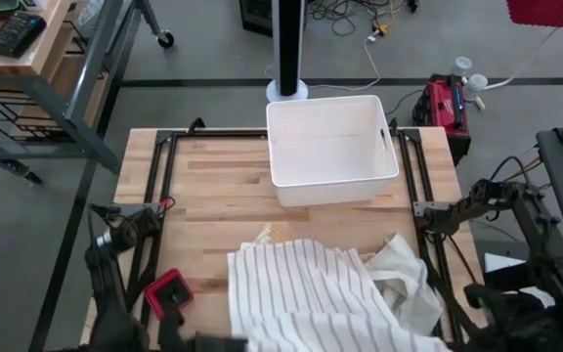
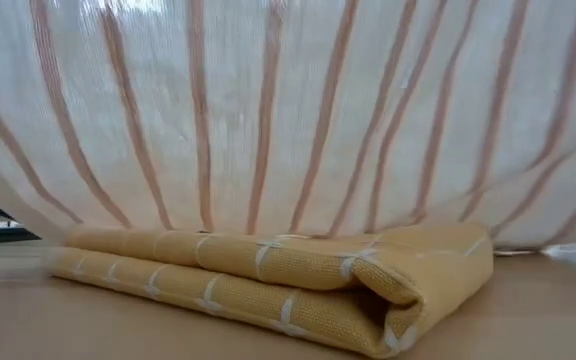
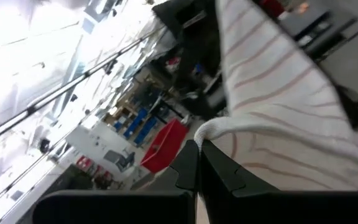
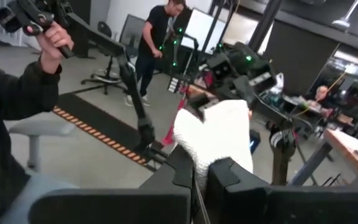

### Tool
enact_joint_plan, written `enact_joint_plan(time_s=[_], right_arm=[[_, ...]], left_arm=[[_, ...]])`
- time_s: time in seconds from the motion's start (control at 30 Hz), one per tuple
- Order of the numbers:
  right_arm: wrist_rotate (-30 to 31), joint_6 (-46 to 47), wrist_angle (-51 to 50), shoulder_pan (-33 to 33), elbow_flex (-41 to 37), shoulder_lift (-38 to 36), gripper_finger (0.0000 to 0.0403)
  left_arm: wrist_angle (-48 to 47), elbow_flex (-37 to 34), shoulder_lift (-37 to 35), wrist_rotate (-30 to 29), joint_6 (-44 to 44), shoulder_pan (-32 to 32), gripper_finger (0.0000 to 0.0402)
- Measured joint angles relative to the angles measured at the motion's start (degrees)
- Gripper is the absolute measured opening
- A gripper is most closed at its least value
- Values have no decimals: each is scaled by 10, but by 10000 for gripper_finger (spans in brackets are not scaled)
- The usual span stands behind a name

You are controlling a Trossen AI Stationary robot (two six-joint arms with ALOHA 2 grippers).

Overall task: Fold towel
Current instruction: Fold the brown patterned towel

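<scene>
High view: I hold the striped towel point(image 1: 306, 293) over the table's point(image 1: 213, 196) near edge, both grippers point(image 3: 197, 163) point(image 4: 199, 168) clamped on its corners, to spread it before folding.

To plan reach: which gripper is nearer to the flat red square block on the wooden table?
Left. The left gripper is up in the air on the red block's side; the right gripper is across the white striped towel.

White bin point(image 1: 331, 149) on the wooden table point(image 1: 213, 196)
</scene>
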Motion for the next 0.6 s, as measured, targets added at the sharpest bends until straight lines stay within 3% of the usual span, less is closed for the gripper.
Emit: enact_joint_plan(time_s=[0.13, 0.27, 0.37, 0.47, 0.6], right_arm=[[-2, 24, -22, 0, 22, -2, 0], [-15, 144, -90, 11, 18, -2, 0], [-88, 270, -169, 19, -2, 3, 0], [-103, 390, -249, 21, -30, 26, 0], [-155, 509, -311, 23, -66, 48, 0]], left_arm=[[-12, 0, -35, 0, -16, 24, 0], [-33, -6, -44, 5, -80, 27, 0], [-95, -32, -44, 23, -206, 13, 0], [-163, -83, -44, 51, -370, 2, 0], [-163, -175, -42, 47, -565, -20, 0]])
